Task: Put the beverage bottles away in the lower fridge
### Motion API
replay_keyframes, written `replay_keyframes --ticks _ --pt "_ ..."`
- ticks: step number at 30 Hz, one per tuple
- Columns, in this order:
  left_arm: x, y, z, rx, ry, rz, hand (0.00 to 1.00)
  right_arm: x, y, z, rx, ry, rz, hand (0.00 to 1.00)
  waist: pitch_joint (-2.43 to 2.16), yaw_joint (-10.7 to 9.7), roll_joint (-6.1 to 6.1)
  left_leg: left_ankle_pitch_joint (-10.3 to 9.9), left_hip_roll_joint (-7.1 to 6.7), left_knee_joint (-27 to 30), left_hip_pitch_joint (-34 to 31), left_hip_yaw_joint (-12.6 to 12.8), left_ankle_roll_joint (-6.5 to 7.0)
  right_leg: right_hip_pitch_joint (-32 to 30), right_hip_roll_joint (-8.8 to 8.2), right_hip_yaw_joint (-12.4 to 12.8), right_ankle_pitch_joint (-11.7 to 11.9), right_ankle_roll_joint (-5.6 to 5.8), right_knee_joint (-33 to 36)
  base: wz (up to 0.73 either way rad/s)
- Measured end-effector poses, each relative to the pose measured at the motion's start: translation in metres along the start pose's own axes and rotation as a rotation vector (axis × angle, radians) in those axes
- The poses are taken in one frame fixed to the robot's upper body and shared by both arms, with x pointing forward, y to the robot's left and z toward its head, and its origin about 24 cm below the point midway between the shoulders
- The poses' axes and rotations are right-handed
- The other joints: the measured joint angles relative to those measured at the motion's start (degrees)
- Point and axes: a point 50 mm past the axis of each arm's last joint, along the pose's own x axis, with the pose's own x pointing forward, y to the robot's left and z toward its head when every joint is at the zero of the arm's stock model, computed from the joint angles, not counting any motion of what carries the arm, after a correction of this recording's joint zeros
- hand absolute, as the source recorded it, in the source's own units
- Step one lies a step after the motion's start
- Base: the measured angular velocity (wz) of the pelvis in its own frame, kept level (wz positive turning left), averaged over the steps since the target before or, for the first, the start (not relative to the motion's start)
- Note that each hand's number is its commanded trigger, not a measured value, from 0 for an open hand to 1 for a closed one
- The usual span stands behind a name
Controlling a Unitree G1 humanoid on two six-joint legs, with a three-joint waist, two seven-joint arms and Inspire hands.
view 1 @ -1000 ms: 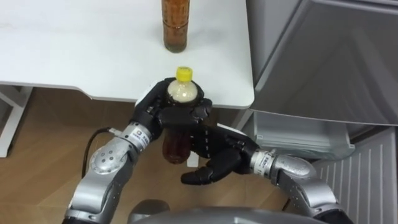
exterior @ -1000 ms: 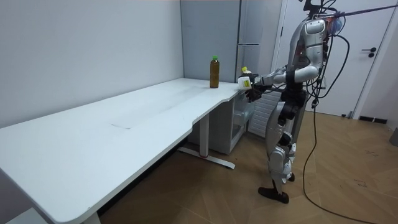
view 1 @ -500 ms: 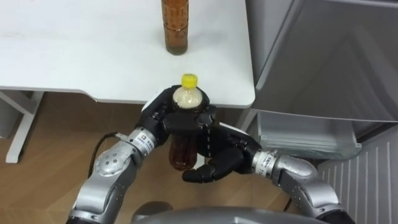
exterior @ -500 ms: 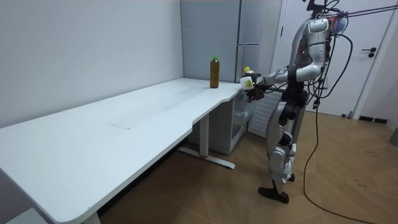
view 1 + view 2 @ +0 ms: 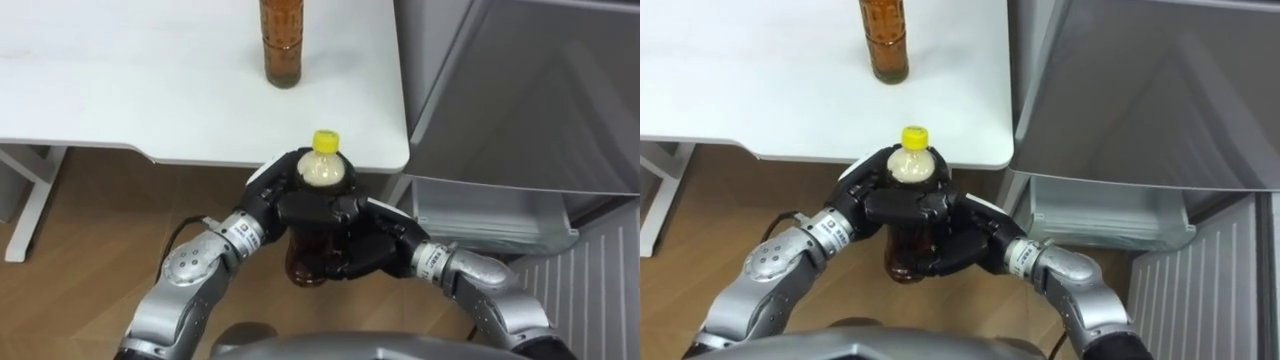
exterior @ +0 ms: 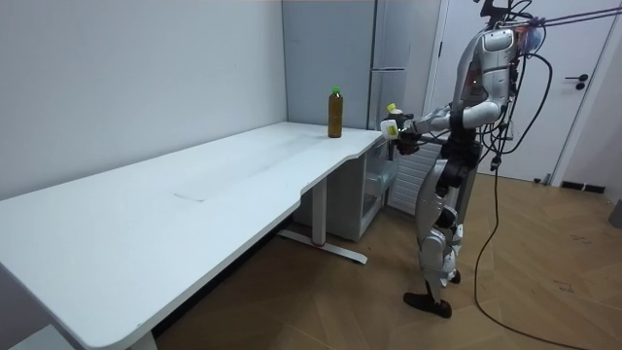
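I've got both hands on the bottle (image 5: 322, 172). L hand (image 5: 290, 205) is clamped round it just under the yellow cap. R hand (image 5: 375, 245) is curled round it lower down, from the opposite side. Bottle is upright, in the air, just short of the table (image 5: 130, 80) edge. 2nd bottle (image 5: 281, 40) stands on the table ahead of the L hand, well apart. Fridge (image 5: 520, 100) is right of the R hand, lower part open. Room view: robot stands at the table's end, by the fridge.

Table edge (image 5: 380, 145) stands just ahead; open floor (image 5: 80, 230) left, lower fridge (image 5: 490, 212) apparently open right.
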Motion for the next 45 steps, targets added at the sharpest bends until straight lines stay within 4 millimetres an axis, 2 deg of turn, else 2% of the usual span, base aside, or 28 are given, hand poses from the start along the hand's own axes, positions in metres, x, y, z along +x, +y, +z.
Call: replay_keyframes --ticks 8,9,11,19,24,30,34,38,45 --pt "0.000 -0.001 0.000 -0.010 -0.003 -0.026 1.00 -0.001 -0.001 0.000 -0.009 0.002 -0.001 1.00 -0.07 0.02 -0.12 0.01 -0.06 0.13 0.14 0.00 0.01 0.00 -0.04 0.00 -0.02 0.04 -0.05 0.00" --pt "0.000 -0.001 0.000 -0.011 -0.003 -0.027 0.86 -0.001 -0.001 0.000 -0.011 0.002 -0.001 1.00 -0.07 0.01 -0.13 0.01 -0.06 0.11 0.14 0.01 0.01 -0.01 -0.04 0.01 -0.02 0.04 -0.05 0.00" --pt "0.000 -0.001 0.000 -0.011 -0.003 -0.027 0.00 -0.001 -0.001 0.001 -0.011 0.002 0.000 1.00 -0.07 0.00 -0.14 0.01 -0.07 0.09 0.14 0.02 0.01 -0.01 -0.05 0.01 -0.03 0.04 -0.05 0.00" --pt "0.000 -0.001 0.000 -0.011 -0.004 -0.031 0.00 -0.001 -0.001 0.000 -0.012 0.003 0.010 1.00 -0.14 0.01 -0.24 0.01 -0.08 0.06 0.25 0.05 0.01 -0.04 -0.06 0.01 -0.04 0.06 -0.05 0.00" --pt "0.000 -0.001 0.001 -0.017 -0.007 -0.035 0.00 -0.001 0.000 0.000 -0.010 0.002 0.013 1.00 -0.39 0.02 -0.69 0.01 -0.08 0.11 0.30 0.05 0.01 0.18 -0.07 0.04 -0.04 0.06 -0.06 0.00" --pt "0.000 -0.001 0.002 -0.019 -0.011 -0.036 0.00 -0.002 -0.001 0.000 -0.012 0.003 0.015 1.00 -0.18 -0.03 -1.01 0.01 -0.07 0.09 0.82 0.10 0.01 0.73 -0.05 0.08 -0.04 0.06 -0.13 0.00" --pt "-0.001 -0.001 0.005 -0.009 -0.020 -0.040 0.00 -0.002 -0.001 0.002 -0.017 -0.006 0.017 1.00 -0.06 -0.07 -0.81 -0.02 -0.06 0.15 0.72 0.08 0.03 0.68 -0.04 0.04 -0.04 0.06 -0.15 0.00" --pt "0.000 -0.001 0.010 0.005 -0.037 -0.045 0.00 -0.002 -0.001 0.005 -0.032 -0.034 0.017 1.00 0.06 -0.16 -0.10 -0.07 -0.05 0.30 0.15 0.04 0.09 0.06 -0.04 -0.18 -0.04 0.07 -0.18 0.01" --pt "-0.001 -0.002 0.021 0.027 -0.079 -0.051 0.00 -0.001 0.000 0.010 -0.041 -0.089 0.026 1.00 -0.05 -1.35 -0.05 -0.07 -0.04 0.39 0.09 -0.04 0.07 0.30 -0.05 -0.46 -0.04 0.07 -0.19 0.00"
